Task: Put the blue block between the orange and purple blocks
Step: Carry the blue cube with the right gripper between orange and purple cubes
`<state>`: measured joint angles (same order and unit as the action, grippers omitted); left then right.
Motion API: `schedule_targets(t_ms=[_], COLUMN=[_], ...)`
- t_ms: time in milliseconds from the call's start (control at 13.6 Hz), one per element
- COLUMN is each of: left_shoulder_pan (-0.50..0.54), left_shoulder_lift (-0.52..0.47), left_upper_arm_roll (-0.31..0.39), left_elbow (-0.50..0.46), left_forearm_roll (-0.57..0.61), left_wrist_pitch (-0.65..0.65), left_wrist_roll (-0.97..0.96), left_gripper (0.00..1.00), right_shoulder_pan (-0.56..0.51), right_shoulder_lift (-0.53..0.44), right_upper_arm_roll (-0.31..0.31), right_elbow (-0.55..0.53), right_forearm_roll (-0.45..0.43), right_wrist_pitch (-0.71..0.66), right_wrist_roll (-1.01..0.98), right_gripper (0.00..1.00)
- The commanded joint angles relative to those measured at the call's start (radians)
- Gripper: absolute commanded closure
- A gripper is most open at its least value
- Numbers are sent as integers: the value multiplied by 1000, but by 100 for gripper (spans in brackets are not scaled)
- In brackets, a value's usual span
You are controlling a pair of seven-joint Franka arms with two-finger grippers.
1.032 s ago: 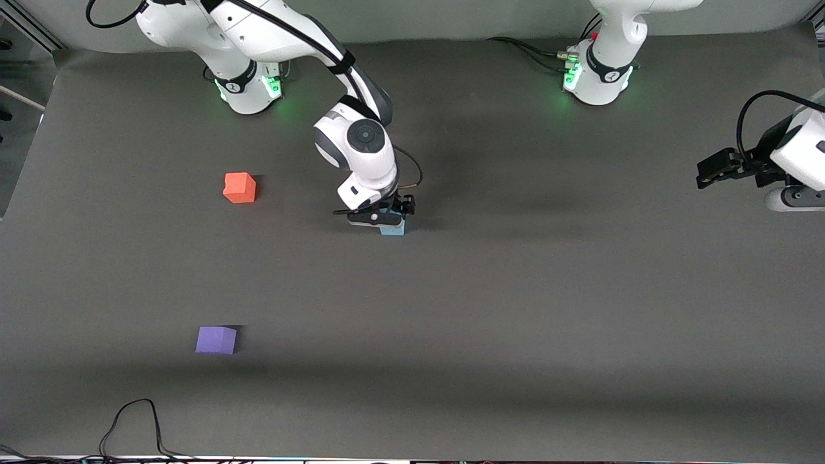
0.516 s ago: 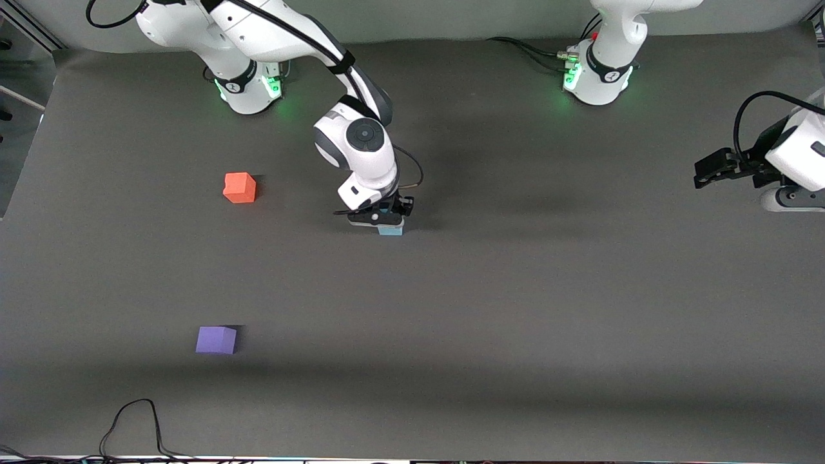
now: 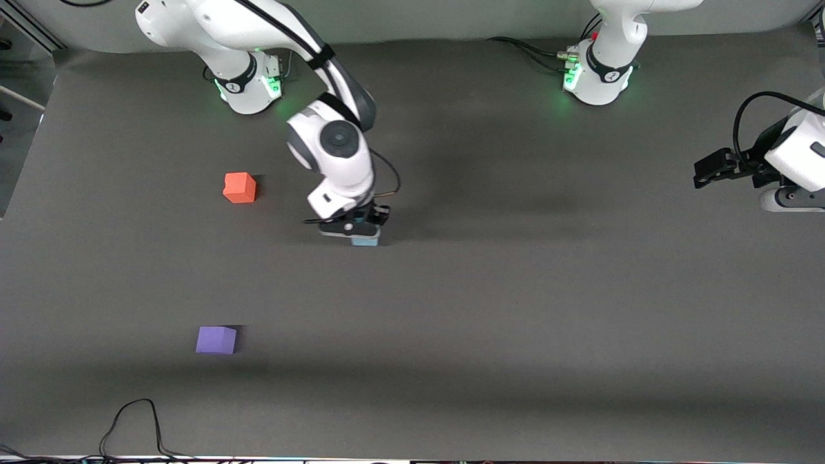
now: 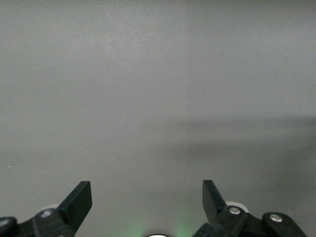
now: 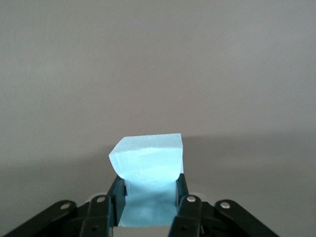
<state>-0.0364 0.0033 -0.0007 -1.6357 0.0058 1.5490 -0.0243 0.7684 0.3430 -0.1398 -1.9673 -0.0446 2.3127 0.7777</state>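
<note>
My right gripper [image 3: 361, 233] is shut on the blue block [image 3: 365, 241], a light sky-blue cube, and holds it just above the dark mat near the table's middle. The right wrist view shows the blue block [image 5: 148, 163] pinched between both fingers of the right gripper [image 5: 148, 190]. The orange block [image 3: 239, 187] sits on the mat toward the right arm's end. The purple block [image 3: 216, 339] sits nearer to the front camera than the orange one. My left gripper [image 3: 709, 169] waits open and empty at the left arm's end; it also shows in the left wrist view [image 4: 146, 197].
A black cable [image 3: 132, 422] loops on the mat near the front edge, nearer to the camera than the purple block. The two robot bases [image 3: 248, 84] stand along the back edge. The dark grey mat [image 3: 515, 309] covers the table.
My right gripper has moved with the blue block toward the right arm's end and slightly nearer to the front camera. The left arm has barely moved.
</note>
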Motion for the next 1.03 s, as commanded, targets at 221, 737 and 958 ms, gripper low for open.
schedule_targets(t_ms=[221, 737, 958], left_shoulder_pan=[-14, -14, -14], left_shoulder_lift=[-3, -3, -3], left_upper_arm_roll=[11, 11, 11], left_elbow=[-1, -1, -4], left_forearm_roll=[5, 5, 5], left_wrist_pitch=[6, 6, 8], left_wrist_roll=[1, -2, -2], left_gripper=[0, 0, 0], right_shoulder_pan=[3, 2, -9], right_shoulder_lift=[-196, -185, -115], right_upper_arm_roll=[-268, -529, -544], right_elbow=[-51, -264, -285], right_forearm_roll=[135, 137, 190], right_wrist_pitch=[-174, 67, 129], right_wrist_roll=[-371, -688, -733], right_gripper=[56, 56, 56])
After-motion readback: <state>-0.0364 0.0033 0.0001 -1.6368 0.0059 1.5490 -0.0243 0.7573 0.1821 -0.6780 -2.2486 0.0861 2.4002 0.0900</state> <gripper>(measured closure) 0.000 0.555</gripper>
